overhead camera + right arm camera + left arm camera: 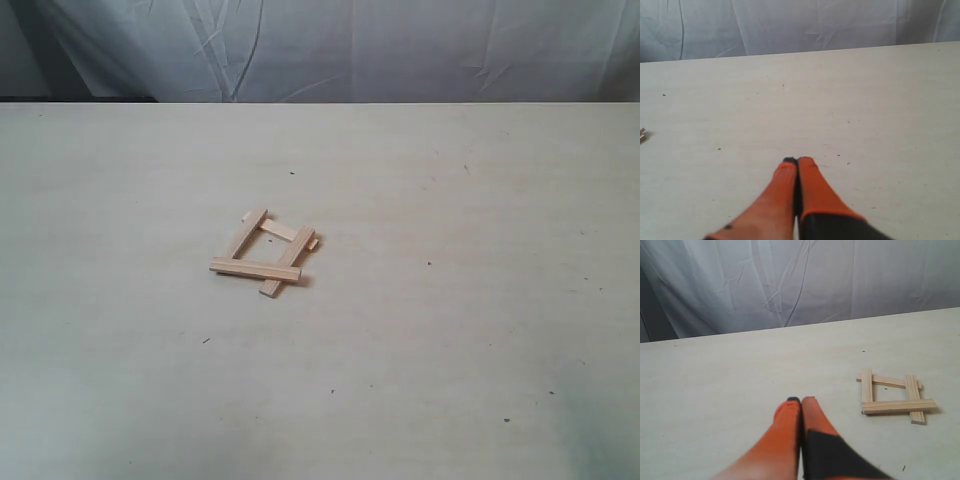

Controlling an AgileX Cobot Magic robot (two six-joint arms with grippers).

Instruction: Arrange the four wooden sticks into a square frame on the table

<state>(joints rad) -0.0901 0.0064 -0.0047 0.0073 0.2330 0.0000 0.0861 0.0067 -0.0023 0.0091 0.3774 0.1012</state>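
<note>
We find the square frame [264, 252] lying flat near the middle of the table [480, 380], well in from every edge, near the fully closed, empty left gripper [801, 401] and farther from the likewise closed, empty right gripper [798, 161].

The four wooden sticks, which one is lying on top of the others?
The front stick, nearest the exterior view's bottom edge. It lies over the left-hand stick and the right-hand stick it crosses.

The exterior view looks down across the table [480, 350]; the low left wrist view shares the square frame [255, 268] [897, 406].
</note>
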